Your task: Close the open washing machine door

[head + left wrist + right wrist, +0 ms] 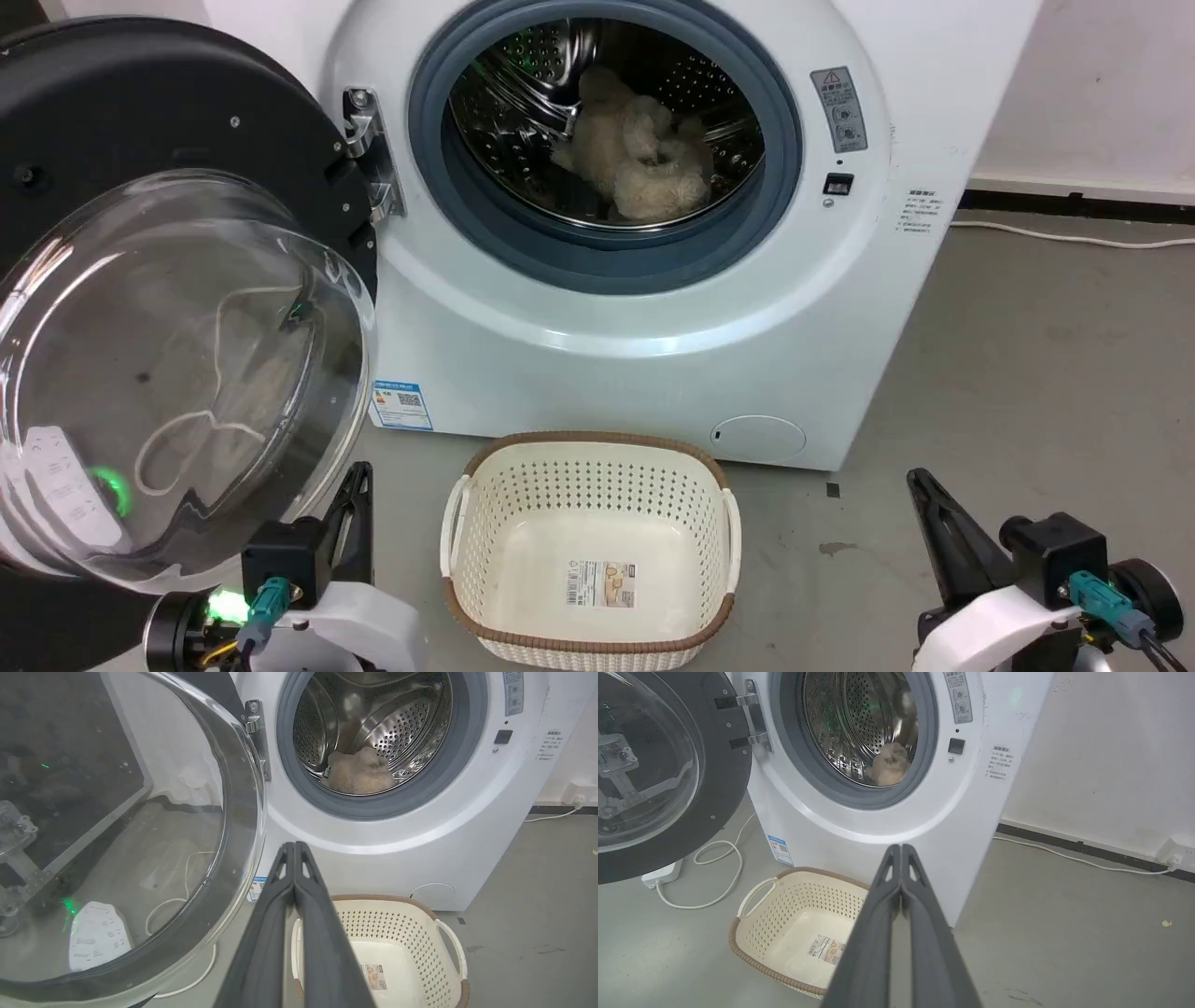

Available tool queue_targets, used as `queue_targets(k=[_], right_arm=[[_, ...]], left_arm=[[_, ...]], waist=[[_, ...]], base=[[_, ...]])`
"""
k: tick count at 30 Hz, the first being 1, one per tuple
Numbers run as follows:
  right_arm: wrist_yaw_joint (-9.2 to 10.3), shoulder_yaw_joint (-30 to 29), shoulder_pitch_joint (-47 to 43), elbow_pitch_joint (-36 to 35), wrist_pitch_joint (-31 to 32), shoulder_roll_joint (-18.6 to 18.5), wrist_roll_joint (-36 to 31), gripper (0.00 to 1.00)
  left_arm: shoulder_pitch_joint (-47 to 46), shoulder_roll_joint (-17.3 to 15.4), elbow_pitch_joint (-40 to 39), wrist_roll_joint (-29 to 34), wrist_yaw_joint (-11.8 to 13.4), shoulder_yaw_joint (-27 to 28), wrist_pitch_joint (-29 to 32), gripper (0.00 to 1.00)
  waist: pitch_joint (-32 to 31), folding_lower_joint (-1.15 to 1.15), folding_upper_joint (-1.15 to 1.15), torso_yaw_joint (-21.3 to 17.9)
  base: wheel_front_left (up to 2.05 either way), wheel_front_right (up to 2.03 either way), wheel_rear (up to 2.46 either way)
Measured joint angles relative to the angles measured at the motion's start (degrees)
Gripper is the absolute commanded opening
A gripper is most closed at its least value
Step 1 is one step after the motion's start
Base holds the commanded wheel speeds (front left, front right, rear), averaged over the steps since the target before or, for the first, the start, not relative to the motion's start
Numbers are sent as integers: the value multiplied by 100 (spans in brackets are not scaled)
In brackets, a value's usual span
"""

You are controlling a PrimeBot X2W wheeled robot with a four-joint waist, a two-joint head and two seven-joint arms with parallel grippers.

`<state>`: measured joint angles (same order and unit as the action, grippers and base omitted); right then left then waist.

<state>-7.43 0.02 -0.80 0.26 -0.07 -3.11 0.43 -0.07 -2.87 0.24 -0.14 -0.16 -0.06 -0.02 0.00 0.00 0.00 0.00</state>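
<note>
left gripper (359,476), right gripper (920,481) both pinched together, empty. door (168,373) open at 9 o'clock; a push on its slick glass could slip.

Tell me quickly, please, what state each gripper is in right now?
Left gripper: closed, holding nothing.
Right gripper: closed, holding nothing.

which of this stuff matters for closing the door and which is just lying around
For the job: washing machine door, washing machine, left gripper, right gripper.
Just lying about: laundry basket, fluffy item in the drum, white cable, power strip.
</note>
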Motion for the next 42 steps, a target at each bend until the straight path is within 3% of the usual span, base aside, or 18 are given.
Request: queue_targets(k=[31,32,42], right_arm=[[0,2,1,0,0,0,-1,0],[0,2,1,0,0,0,-1,100],[0,-5,-4,9,-23,-1,24,100]], left_arm=[[0,0,0,0,0,0,0,0],[0,0,0,0,0,0,0,100],[0,0,4,-1,-1,-43,-23,100]], waist=[[0,0,0,0],[0,0,0,0],[2,0,0,3]], base=[[0,0,0],[0,0,0],[0,0,0]])
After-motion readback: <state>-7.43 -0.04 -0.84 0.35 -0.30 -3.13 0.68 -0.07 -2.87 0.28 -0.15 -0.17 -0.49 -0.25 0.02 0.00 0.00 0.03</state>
